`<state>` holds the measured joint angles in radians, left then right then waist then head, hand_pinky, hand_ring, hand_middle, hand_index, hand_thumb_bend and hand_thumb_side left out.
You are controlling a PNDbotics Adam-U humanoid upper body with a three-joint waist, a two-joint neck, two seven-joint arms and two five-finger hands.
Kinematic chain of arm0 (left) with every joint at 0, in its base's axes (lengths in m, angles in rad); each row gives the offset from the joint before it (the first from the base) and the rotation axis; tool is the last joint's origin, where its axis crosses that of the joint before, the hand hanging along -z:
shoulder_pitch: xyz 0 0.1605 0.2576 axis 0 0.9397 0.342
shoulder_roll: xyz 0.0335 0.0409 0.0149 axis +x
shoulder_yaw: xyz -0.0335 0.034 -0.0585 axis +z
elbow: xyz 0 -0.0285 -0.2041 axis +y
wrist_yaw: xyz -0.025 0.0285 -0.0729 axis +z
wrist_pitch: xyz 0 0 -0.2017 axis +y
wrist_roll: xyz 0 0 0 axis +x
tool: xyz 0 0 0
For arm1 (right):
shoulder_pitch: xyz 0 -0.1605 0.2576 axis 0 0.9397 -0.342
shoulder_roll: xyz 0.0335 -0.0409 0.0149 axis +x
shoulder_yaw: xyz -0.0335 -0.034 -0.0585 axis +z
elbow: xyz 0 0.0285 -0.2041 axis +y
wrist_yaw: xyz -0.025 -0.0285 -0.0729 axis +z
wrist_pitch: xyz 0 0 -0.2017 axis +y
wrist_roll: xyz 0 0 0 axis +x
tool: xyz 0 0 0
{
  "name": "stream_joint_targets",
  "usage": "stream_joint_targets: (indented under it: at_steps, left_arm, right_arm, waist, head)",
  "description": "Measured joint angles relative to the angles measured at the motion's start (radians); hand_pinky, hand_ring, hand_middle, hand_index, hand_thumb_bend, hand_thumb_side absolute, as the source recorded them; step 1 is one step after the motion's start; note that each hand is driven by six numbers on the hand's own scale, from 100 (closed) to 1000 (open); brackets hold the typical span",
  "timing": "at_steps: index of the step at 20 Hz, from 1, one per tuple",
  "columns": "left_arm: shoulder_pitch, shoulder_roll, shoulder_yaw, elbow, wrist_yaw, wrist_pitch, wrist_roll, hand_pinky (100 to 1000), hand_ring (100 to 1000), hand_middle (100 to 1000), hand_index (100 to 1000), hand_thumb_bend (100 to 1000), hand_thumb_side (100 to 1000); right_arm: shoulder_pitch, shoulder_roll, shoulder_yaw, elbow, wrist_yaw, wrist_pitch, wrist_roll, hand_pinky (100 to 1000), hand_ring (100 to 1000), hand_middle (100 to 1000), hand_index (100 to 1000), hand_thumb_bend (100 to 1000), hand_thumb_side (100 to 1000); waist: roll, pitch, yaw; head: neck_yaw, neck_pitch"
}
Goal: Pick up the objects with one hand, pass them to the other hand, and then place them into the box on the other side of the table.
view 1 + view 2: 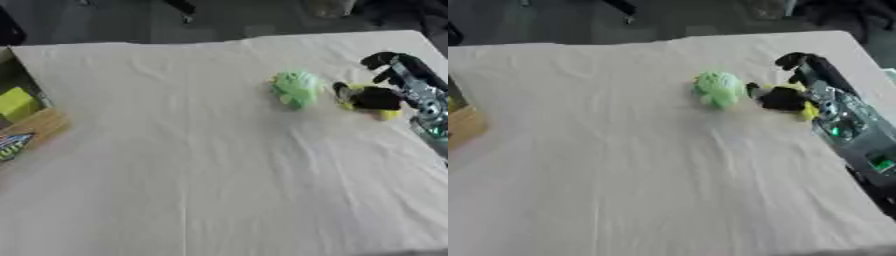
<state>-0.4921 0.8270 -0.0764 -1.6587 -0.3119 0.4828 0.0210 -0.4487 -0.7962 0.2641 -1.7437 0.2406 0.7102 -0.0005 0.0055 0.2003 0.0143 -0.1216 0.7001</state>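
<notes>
1. The table (219, 175) is covered with a pale, creased cloth (623, 165) that fills most of both views.
2. A light green object (296, 88) lies on the cloth in the far right part of the table. It is rounded and lumpy, with a slightly bumpy surface and a paler patch on top; what kind of item it is cannot be made out.
3. Just to the right of the green object sits a yellow object (386, 114). Only bits of it show, a strip near the green object's side and a rounded end at the lower right, because dark fingers cover its middle.
4. The right hand (378, 98) comes in from the right edge, black with a silver wrist section behind it. Its fingers (374, 98) are open above the yellow object, and a thumb or finger tip points toward the green object without clearly touching it.
5. Two more black fingers (791, 60) of the same hand arch above and behind the yellow object.
6. At the left edge stands a wooden box (39, 127), partly cut off by the frame. A yellow-green block (16, 104) shows inside it, and a label with blue and white markings is on its near side.
7. The left hand appears in neither view.
</notes>
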Motion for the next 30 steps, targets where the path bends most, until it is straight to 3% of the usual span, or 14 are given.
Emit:
stream_joint_targets:
  at_steps: [2, 3, 4, 10, 22, 26, 30]
  left_arm:
    - [0.001, 0.0, 0.0, 0.0, 0.003, 0.001, 0.006, 607, 716, 654, 807, 222, 472]
    - [0.001, 0.0, 0.0, 0.0, 0.004, 0.001, 0.007, 607, 715, 654, 807, 222, 475]
    - [0.002, 0.0, 0.0, 0.0, 0.004, 0.002, 0.008, 607, 715, 654, 807, 222, 475]
    - [0.007, -0.001, 0.001, 0.006, 0.006, 0.004, 0.012, 606, 713, 649, 807, 218, 481]
    - [0.009, -0.01, 0.003, 0.031, 0.008, 0.004, 0.012, 600, 708, 638, 807, 214, 490]
    - [0.009, -0.011, 0.003, 0.038, 0.009, 0.005, 0.012, 598, 706, 636, 807, 210, 490]
    - [0.01, -0.011, 0.005, 0.043, 0.011, 0.005, 0.012, 597, 706, 634, 807, 207, 491]
  right_arm:
    - [-0.001, -0.011, -0.013, 0.028, 0.002, -0.014, 0.024, 856, 785, 817, 844, 461, 376]
    - [-0.004, -0.014, -0.021, 0.044, 0.005, -0.023, 0.037, 860, 790, 823, 847, 391, 411]
    - [-0.011, -0.017, -0.029, 0.059, 0.011, -0.032, 0.051, 860, 790, 823, 847, 470, 368]
    - [-0.072, -0.037, -0.053, 0.153, 0.057, -0.068, 0.153, 871, 816, 841, 850, 484, 380]
    - [-0.233, -0.054, -0.029, 0.4, 0.147, -0.195, 0.51, 894, 859, 867, 842, 505, 242]
    - [-0.263, -0.048, -0.036, 0.479, 0.173, -0.225, 0.557, 896, 862, 870, 838, 500, 186]
    - [-0.283, -0.038, -0.048, 0.545, 0.215, -0.232, 0.57, 895, 862, 869, 838, 502, 194]
  waist:
    - [0.0, 0.0, 0.0]
    - [0.001, 0.0, 0.0]
    - [0.001, 0.001, 0.0]
    - [0.001, 0.002, 0.001]
    - [0.001, 0.002, 0.008]
    - [0.001, 0.002, 0.011]
    - [0.004, 0.003, 0.011]
  head:
    - [-0.004, 0.0]
    - [-0.005, 0.0]
    - [-0.005, 0.0]
    - [-0.015, 0.0]
    - [-0.031, 0.0]
    - [-0.031, 0.0]
    - [-0.031, 0.0]
